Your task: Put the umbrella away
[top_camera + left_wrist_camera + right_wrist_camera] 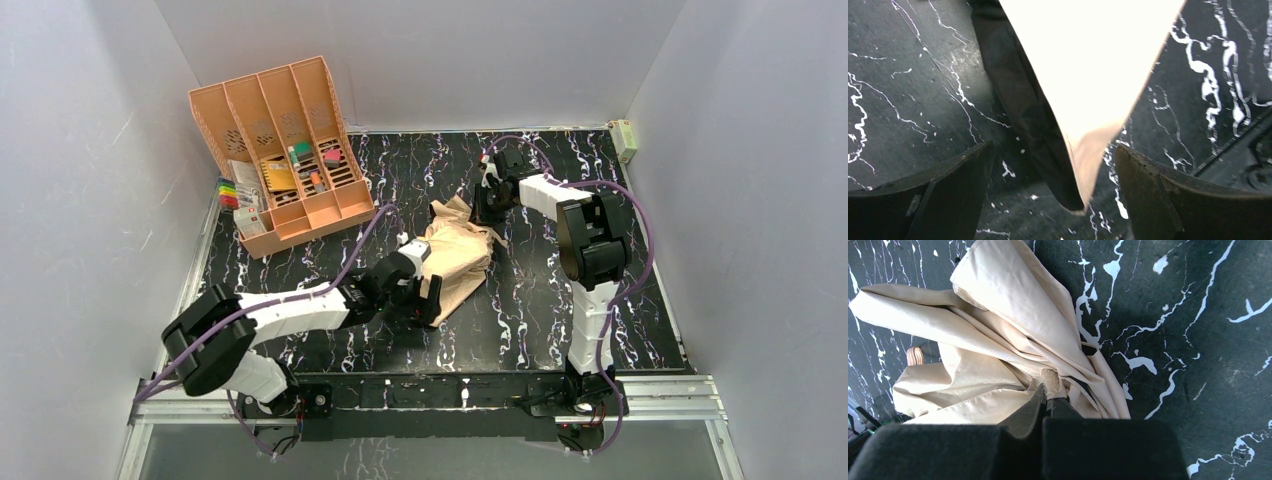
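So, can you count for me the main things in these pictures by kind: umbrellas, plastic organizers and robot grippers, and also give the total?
Umbrellas: 1, the pale peach-beige fabric folding umbrella
Organizers: 1, the rigid orange-peach slotted plastic organizer
Grippers: 2, the left gripper and the right gripper, both black and two-fingered
Total: 4

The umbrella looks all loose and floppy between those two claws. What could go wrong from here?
1. The right gripper is shut on only a small bit of cloth at the edge of the umbrella; a pull might slip it free.
2. The left gripper is open around just a thin flap tip, so closing may catch loose fabric and leave the folds spread out.
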Available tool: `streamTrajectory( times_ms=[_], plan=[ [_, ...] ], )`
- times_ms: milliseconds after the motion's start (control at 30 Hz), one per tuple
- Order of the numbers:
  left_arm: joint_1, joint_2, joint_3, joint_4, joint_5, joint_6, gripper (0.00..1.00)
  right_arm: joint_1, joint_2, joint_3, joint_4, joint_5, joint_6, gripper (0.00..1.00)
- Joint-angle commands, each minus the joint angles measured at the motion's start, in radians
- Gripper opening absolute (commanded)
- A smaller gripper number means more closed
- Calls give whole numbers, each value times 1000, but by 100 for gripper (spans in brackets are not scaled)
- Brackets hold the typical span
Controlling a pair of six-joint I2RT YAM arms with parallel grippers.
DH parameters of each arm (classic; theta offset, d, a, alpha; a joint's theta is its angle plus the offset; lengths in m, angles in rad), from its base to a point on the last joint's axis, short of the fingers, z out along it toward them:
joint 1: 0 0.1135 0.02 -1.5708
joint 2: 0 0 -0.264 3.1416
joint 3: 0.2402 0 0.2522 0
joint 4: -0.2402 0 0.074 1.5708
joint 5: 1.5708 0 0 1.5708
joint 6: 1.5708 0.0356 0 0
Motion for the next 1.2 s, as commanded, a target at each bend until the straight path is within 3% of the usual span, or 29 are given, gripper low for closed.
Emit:
streamTrajectory(
  times_ms=[0, 300, 467, 667, 1000, 1167],
  plan=[
    [-16, 53, 51, 36, -118, 25, 84, -17, 28, -48, -61, 108, -37, 0],
    [-37, 41, 90, 30, -159, 27, 36, -17, 32, -45, -66, 109, -40, 0],
    [-36, 9, 132, 12, -139, 67, 2, -18, 35, -51, -61, 106, -40, 0],
    [-36, 24, 212, 22, 32, 140, 0, -18, 37, -58, -59, 107, -43, 0],
    [-37, 70, 335, 48, 496, 189, 0, -17, 51, -63, -58, 99, -41, 0],
    [-63, 94, 329, 17, 605, 215, 0, -18, 58, -68, -51, 92, -32, 0]
  ],
)
